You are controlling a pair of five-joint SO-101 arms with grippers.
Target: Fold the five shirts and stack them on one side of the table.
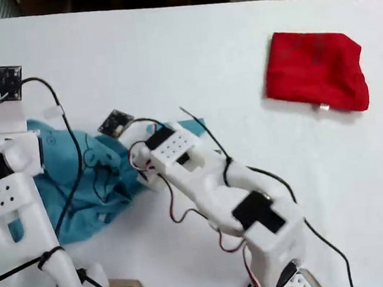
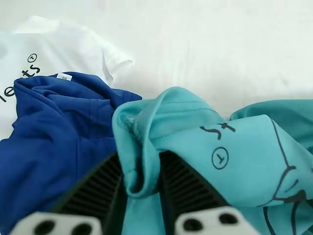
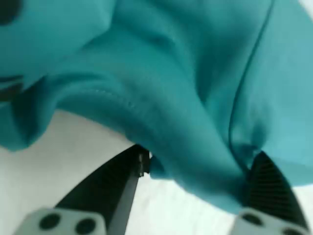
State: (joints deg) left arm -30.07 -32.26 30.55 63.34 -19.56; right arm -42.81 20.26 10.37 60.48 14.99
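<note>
Shirts, four: one crumpled teal shirt (image 1: 117,182) on tabletop (image 1: 169,57), left fingers (image 2: 98,188) clenched on its fold, right fingers (image 3: 115,183) spread around another, one folded red shirt (image 1: 315,70) well apart, one dark-blue shirt (image 2: 54,132), one white shirt (image 2: 63,49).

left pincer (image 2: 140,169) pinches teal shirt (image 2: 234,161) beside blue shirt (image 2: 54,132).

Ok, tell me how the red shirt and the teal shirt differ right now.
The red shirt lies as a compact, roughly square bundle; the teal shirt is crumpled and bunched. The red shirt sits alone, apart from both arms; the teal shirt lies between them, with a fold pinched in the left gripper and an edge inside the open right gripper. Both are on the white table.
</note>
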